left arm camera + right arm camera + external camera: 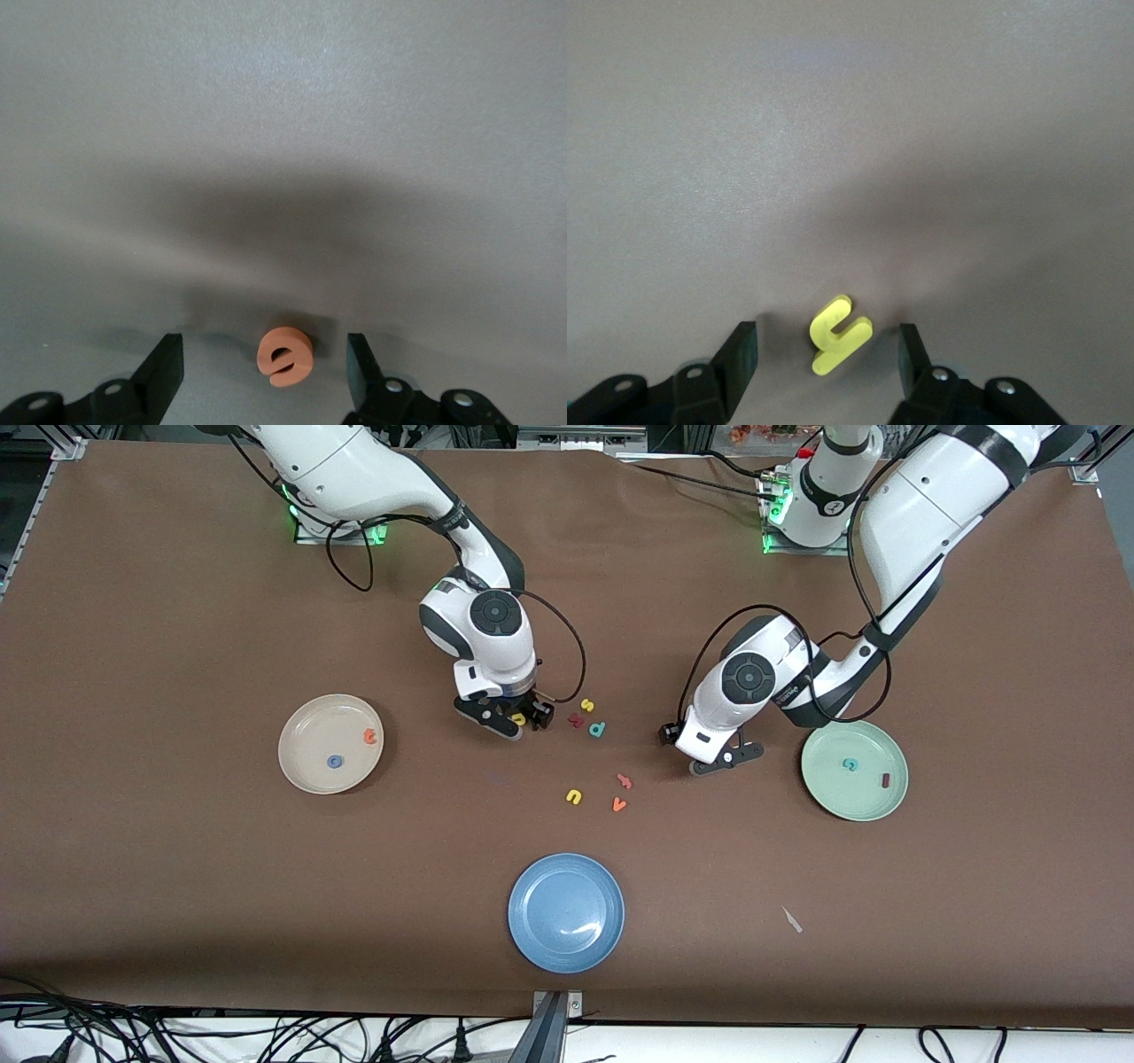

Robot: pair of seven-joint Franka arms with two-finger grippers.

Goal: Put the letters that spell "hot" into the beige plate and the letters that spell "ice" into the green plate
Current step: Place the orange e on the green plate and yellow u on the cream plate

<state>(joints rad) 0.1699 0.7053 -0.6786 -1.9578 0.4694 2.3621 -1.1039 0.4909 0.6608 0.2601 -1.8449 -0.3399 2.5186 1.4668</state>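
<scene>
Low over the table, my right gripper (518,722) (827,359) stands open around the yellow h (518,718) (840,335), with a gap on each side of it. My left gripper (722,760) (262,367) is open beside the green plate (877,806), with the orange e (285,357) lying on the table between its fingers, untouched. The front view hides the e under the hand. The green plate holds the teal c (850,763) and the dark red i (886,780). The beige plate (306,731) holds the orange t (370,735) and the blue o (334,761).
Between the arms lie a yellow s (586,706), a dark red letter (577,720) and a teal p (597,730). Nearer the camera lie a salmon hooked letter (624,781), a yellow u (574,796) and an orange v (618,805). Nearest stands a blue plate (566,911).
</scene>
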